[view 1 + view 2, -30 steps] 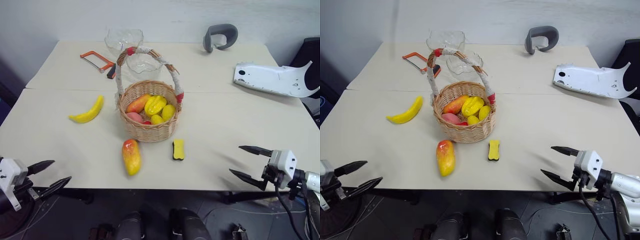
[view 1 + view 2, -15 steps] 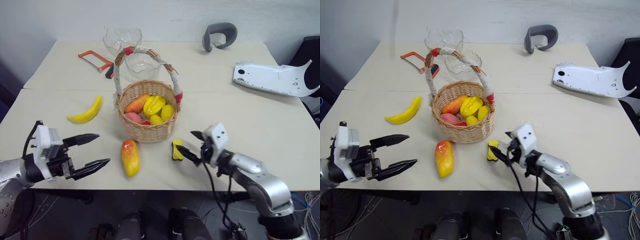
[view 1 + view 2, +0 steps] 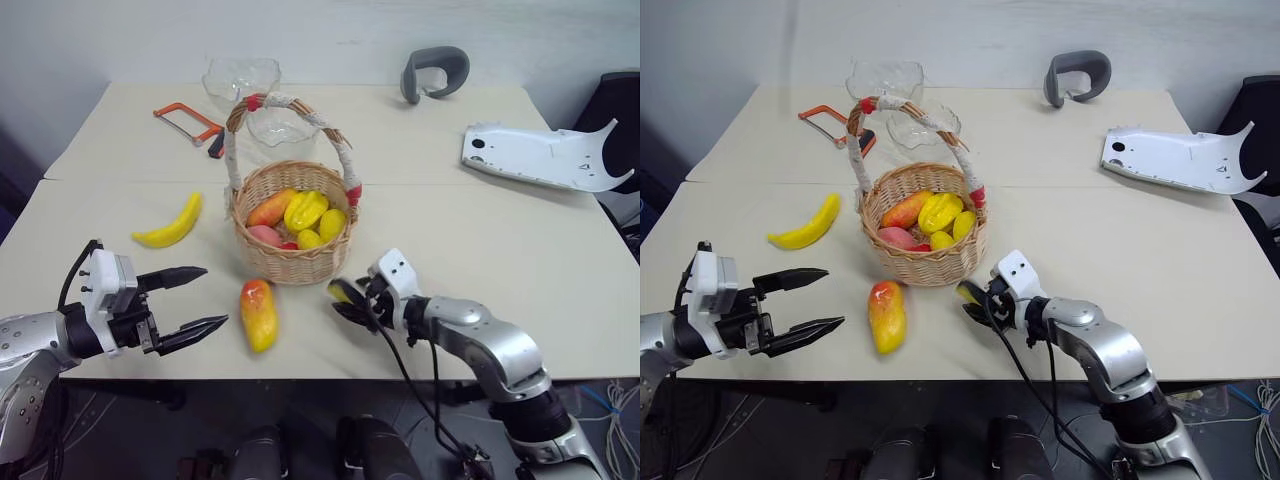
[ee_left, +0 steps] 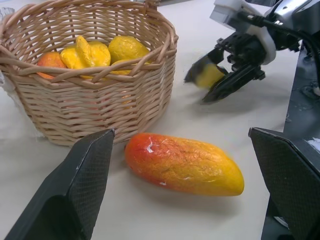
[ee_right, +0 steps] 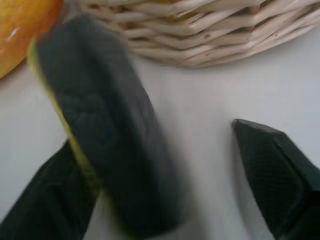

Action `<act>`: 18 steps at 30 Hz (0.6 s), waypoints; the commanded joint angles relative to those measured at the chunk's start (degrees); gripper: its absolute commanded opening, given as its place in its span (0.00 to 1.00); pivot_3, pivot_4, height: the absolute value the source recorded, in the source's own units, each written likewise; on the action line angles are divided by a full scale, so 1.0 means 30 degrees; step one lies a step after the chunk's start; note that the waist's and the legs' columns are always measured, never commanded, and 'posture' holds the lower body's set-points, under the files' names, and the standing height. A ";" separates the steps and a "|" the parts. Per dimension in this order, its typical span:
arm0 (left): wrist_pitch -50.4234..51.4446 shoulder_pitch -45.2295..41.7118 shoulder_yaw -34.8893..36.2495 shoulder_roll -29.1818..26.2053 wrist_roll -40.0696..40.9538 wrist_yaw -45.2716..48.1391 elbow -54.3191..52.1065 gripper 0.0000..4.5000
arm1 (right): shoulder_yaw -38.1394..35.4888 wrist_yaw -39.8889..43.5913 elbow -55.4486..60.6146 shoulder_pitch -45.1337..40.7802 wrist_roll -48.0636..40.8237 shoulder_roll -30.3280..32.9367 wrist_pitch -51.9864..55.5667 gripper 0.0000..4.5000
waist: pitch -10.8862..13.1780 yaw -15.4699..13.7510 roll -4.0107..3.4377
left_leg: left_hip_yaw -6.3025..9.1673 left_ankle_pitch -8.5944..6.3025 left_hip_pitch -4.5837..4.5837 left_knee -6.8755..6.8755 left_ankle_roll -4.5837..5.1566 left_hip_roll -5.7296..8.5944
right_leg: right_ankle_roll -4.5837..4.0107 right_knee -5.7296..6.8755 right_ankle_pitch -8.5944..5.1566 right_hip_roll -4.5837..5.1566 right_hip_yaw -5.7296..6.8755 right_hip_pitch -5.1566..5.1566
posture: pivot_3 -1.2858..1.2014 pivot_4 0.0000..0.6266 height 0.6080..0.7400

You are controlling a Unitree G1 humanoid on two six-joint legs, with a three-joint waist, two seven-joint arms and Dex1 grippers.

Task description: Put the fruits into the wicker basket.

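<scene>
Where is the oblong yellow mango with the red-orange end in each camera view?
Left eye view: the oblong yellow mango lies before the round wicker basket.
Right eye view: the mango lies in the same spot, before the basket.
Left wrist view: the mango is close up, beside the basket's wall.
Right wrist view: an orange sliver next to the basket's weave.
Shared landmark: the basket.

Head stereo pair looks down over table (image 3: 480, 230); wrist cams close, low, sharing wicker basket (image 4: 90, 75).
</scene>
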State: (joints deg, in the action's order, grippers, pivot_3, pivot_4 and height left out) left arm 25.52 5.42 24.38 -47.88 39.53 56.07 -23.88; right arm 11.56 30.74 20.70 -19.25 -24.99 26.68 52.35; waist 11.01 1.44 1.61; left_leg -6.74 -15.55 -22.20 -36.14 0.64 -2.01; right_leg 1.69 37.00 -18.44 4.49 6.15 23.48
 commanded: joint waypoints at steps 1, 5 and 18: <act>-0.0471 -0.0310 -0.0475 0.0250 -0.0251 0.0048 -0.0213 1.00 | -0.1020 0.1449 0.0628 0.0495 -0.1502 0.0268 0.0232 0.58 | 0.0000 0.0011 0.0002 | -0.0001 0.0000 -0.0002 0.0000 0.0001 0.0000 | 0.0000 0.0000 0.0000 0.0000 0.0000 0.0000 | 0.52 0.24 1.00; -0.0698 -0.0533 -0.0888 0.0452 -0.0368 0.0077 -0.0059 1.00 | -0.4452 0.2902 0.0830 0.0967 -0.3261 0.1029 -0.0846 0.30 | 0.0010 0.0033 -0.0015 | -0.0006 0.0001 -0.0008 0.0010 0.0000 -0.0001 | 0.0000 0.0009 0.0000 -0.0005 -0.0001 0.0021 | 0.52 0.24 1.00; -0.1310 -0.0866 -0.1111 0.0769 -0.0648 0.0561 0.0944 1.00 | -0.3521 0.7748 -0.1047 0.1086 0.1026 0.5395 -0.8873 0.57 | 0.0009 0.0080 -0.0012 | -0.0035 0.0004 0.0016 0.0004 -0.0009 -0.0019 | 0.0007 0.0007 0.0002 -0.0042 -0.0006 0.0012 | 0.52 0.24 1.00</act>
State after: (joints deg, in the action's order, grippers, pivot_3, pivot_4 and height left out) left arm 22.69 2.94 20.38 -45.49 37.84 57.21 -21.28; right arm -1.54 53.76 17.90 -15.01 -24.55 44.04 30.03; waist 11.04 1.68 1.57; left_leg -6.85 -15.53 -22.16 -36.12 0.60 -2.06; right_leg 1.72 37.02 -18.44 4.36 6.13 23.52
